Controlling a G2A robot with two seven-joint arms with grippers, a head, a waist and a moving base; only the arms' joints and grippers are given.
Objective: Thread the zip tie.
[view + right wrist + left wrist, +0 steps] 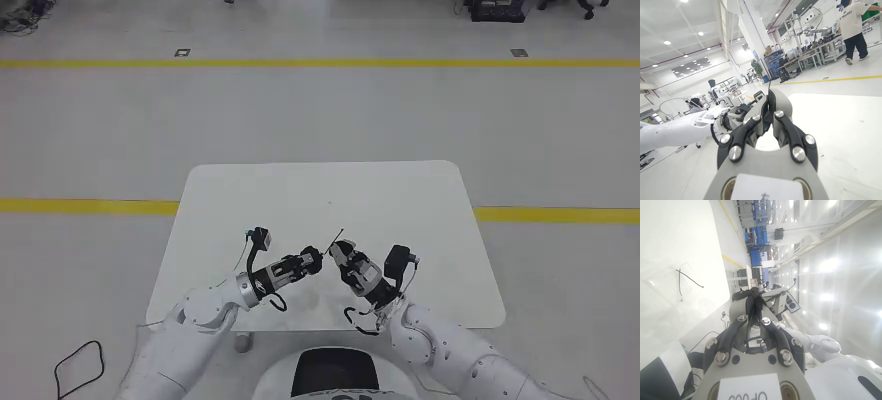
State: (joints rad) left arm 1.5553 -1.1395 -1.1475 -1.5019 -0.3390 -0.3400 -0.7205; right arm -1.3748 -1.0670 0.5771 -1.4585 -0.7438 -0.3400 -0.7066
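- Thin black plastic zip tie [337,238]: held in the air above the middle of the white, round-cornered table [300,190], off the tabletop.
- Long axis, top view: runs from the spot where the two grippers meet out toward about 1 o'clock. The free end is the far one, a short straight length clear of the fingers.
- Right wrist view: the zip tie [769,86] comes out past the fingertips as a slim, nearly straight strip, pointing away from the wrist along the gripper's own line.
- Left wrist view: the zip tie [751,317] lies lengthwise between the fingers, running from the palm side toward the tips.
- Right gripper [336,257]: fingers pressed together, clamped on the zip tie.
- Left gripper [314,260]: fingers likewise closed, with the strip pinched between the pads. It sits at 9 o'clock of the right gripper, tips facing tips and very close. I cannot tell whether they touch.
- The zip tie's head is hidden among the fingers, so I cannot tell whether the tail has entered it.
- Arms, top view: the left arm comes in from 7 o'clock and the right from 5 o'clock, forming a V over the table.
- Floor: one yellow line [560,214] passes the table at 3 and 9 o'clock. A black cable loop [76,366] lies at 8 o'clock.
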